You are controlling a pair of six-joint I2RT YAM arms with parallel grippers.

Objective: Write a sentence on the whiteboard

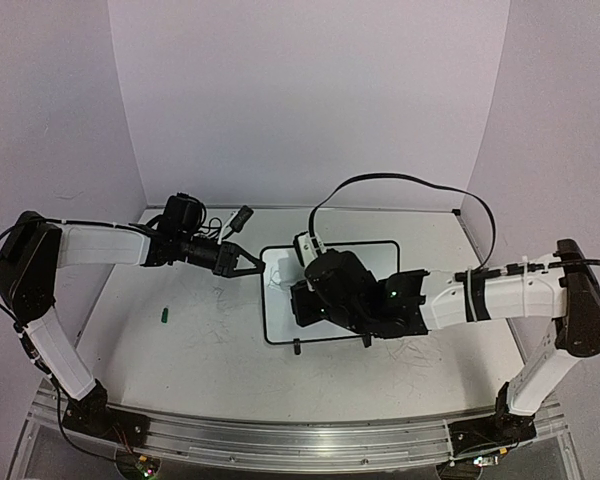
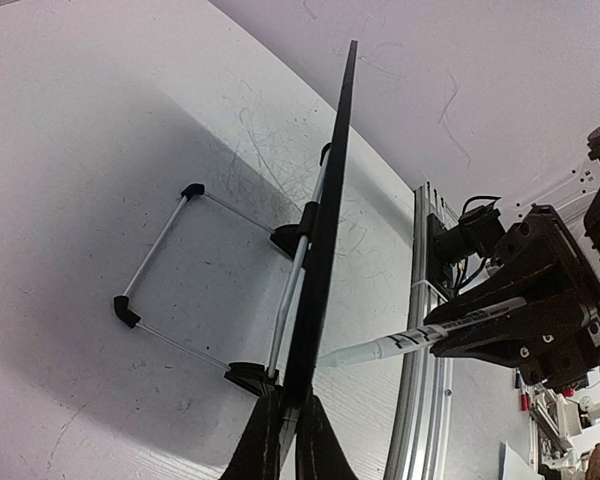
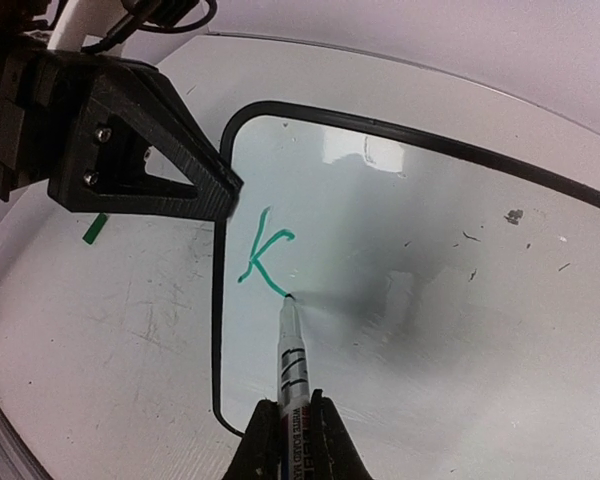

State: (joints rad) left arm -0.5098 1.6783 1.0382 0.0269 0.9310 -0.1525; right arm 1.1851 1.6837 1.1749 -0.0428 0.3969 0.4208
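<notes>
We log: left gripper pinches the whiteboard rim. The right gripper clamps 1 marker, tip on the sentence, 1 green K.

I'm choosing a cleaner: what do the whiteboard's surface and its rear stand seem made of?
The whiteboard face looks like a glossy coated white sheet: bright glare shows above the marker. The stand looks like thin silvery metal rods joined by black, probably plastic, corners.
</notes>
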